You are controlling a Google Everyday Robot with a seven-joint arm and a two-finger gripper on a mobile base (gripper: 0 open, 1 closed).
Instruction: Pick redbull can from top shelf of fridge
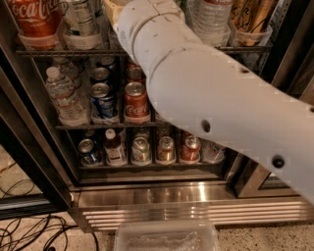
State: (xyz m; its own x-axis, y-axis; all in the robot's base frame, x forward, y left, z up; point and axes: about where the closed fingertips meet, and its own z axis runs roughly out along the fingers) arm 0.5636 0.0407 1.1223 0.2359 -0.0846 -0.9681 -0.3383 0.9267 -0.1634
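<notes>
The one camera stands close before the open fridge (162, 196), facing into it and tilted downward, so the top shelf (59, 51) runs along the frame's top edge and the floor (39, 235) along the bottom edge. The white arm (211, 98) crosses from the right edge; its gripper (114, 7) sits at the top edge, mostly cut off.

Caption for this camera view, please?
White arm reaches to the top shelf of the fridge; its gripper is out of view past the top edge.
</notes>
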